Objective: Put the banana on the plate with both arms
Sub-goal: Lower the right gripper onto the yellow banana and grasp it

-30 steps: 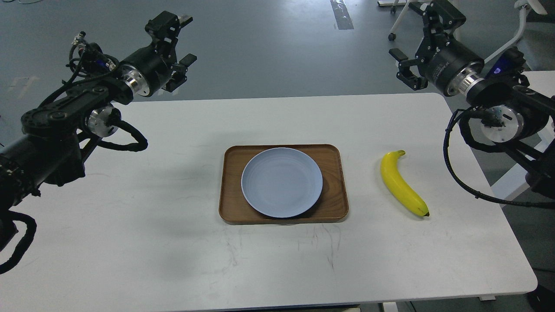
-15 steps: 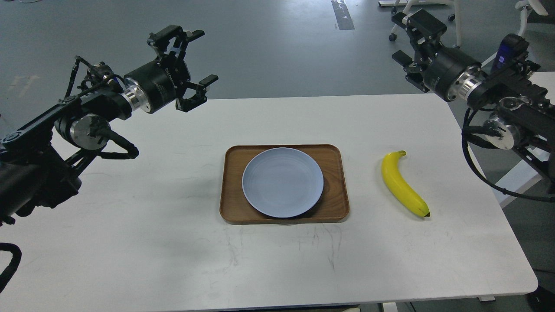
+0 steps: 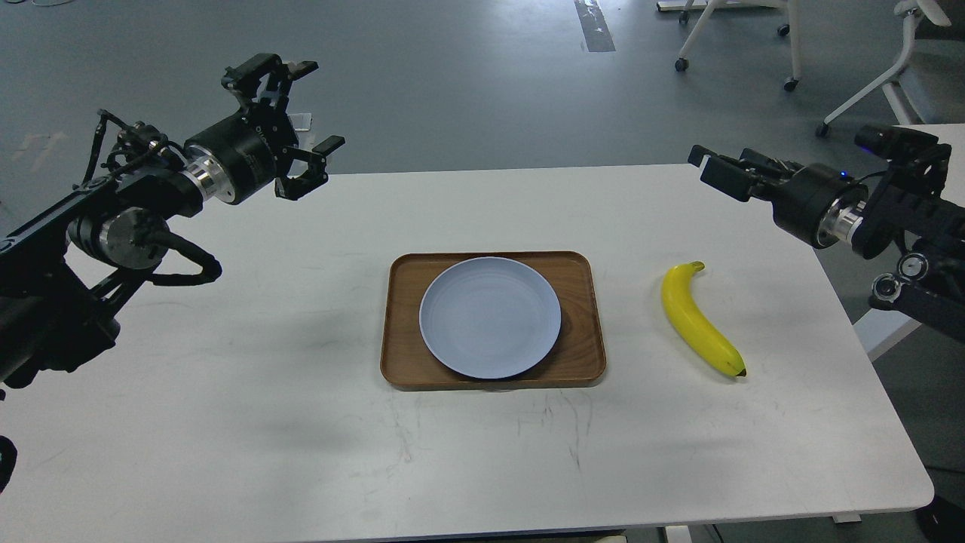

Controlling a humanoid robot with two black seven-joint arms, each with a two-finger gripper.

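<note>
The yellow banana point(image 3: 697, 320) lies on the white table point(image 3: 226, 392) right of the tray, its dark tip toward me. The pale blue-grey plate point(image 3: 490, 317) sits empty on a brown wooden tray point(image 3: 584, 362) at the table's middle. My left gripper point(image 3: 309, 109) is open and empty, raised over the table's far left edge, well away from the plate. My right gripper point(image 3: 720, 172) hovers over the far right of the table, behind and above the banana and apart from it. It is seen side-on, with its jaws open.
Office chairs point(image 3: 754, 38) stand on the grey floor beyond the table's far right corner. A second white surface point(image 3: 889, 317) adjoins the right edge under my right arm.
My right gripper has dropped and turned, now pointing left. My left gripper has pulled back to the left and slightly down. The banana and plate have not moved.
</note>
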